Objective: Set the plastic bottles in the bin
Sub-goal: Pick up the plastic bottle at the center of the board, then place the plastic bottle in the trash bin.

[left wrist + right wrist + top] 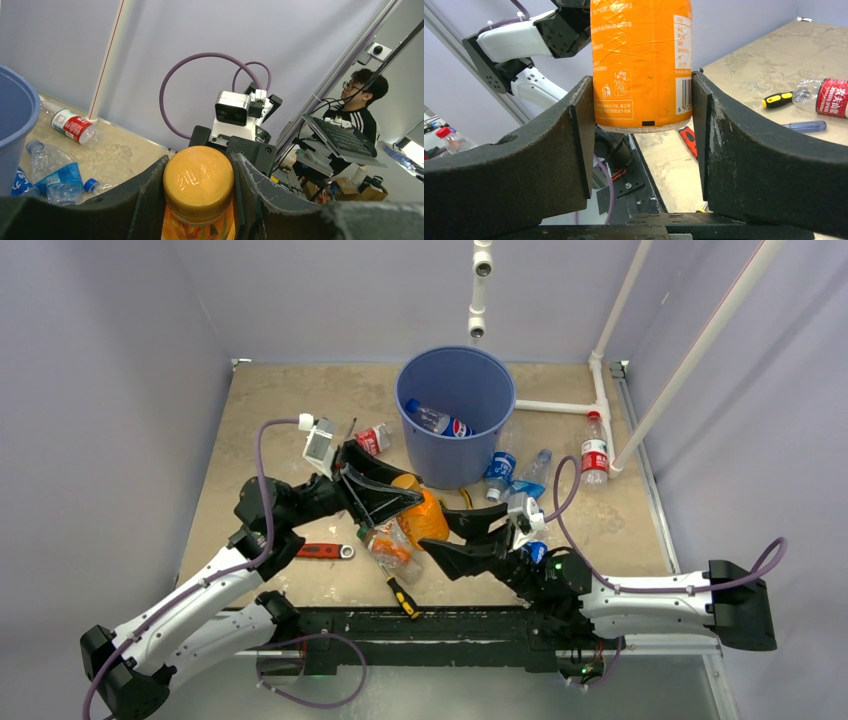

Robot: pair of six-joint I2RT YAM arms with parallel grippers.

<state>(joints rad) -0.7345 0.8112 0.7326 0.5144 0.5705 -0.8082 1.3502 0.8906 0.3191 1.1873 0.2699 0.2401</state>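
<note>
Holding one orange bottle (428,518) between both arms, just near of the bin (440,465).
Top view: the blue bin stands at the far middle of the counter (260,420), a blue-labelled bottle (440,422) lying inside it. Left wrist view: the left end effector (199,195) is clamped narrow on the orange bottle's cap end. Right wrist view: the right end effector (642,130), fairly wide, presses both sides of the bottle's base.

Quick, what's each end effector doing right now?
Left end effector: closed on the orange bottle, at its cap.
Right end effector: closed on the same bottle, at its base.
</note>
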